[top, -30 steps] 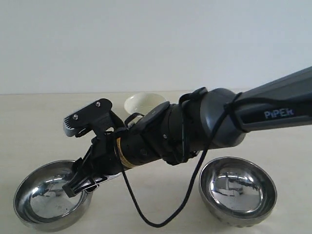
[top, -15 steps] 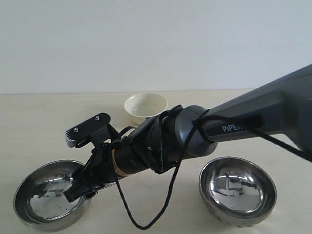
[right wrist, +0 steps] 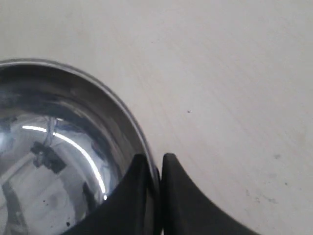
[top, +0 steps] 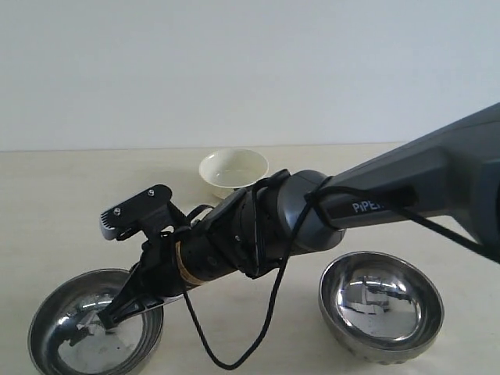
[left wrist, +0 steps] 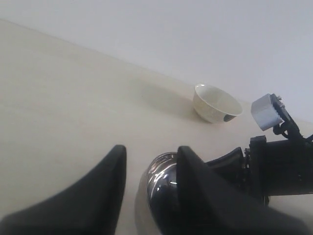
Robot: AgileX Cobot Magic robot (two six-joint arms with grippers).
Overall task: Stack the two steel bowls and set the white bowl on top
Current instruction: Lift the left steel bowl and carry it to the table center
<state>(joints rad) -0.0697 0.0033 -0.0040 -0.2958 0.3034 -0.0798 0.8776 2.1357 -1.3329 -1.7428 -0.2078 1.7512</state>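
Note:
In the exterior view my right gripper [top: 109,319] has reached across to the left steel bowl [top: 86,344] and is shut on its rim. The right wrist view shows the two fingers pinching that thin rim, one inside the steel bowl [right wrist: 58,137] and one outside, right gripper [right wrist: 155,159]. The second steel bowl [top: 381,305] sits at the front right. The white bowl [top: 233,170] stands upright further back, behind the arm. My left gripper [left wrist: 151,149] is open and empty, just short of the gripped steel bowl [left wrist: 164,183]; the white bowl [left wrist: 215,104] lies beyond it.
The right arm [top: 336,211] with its looping black cable [top: 234,359] stretches across the pale table [top: 47,203] between the bowls. A plain white wall stands behind the table.
My right gripper has dropped lower and shut on the left steel bowl's rim. That bowl has shifted a little toward the front and right. The other two bowls have not moved.

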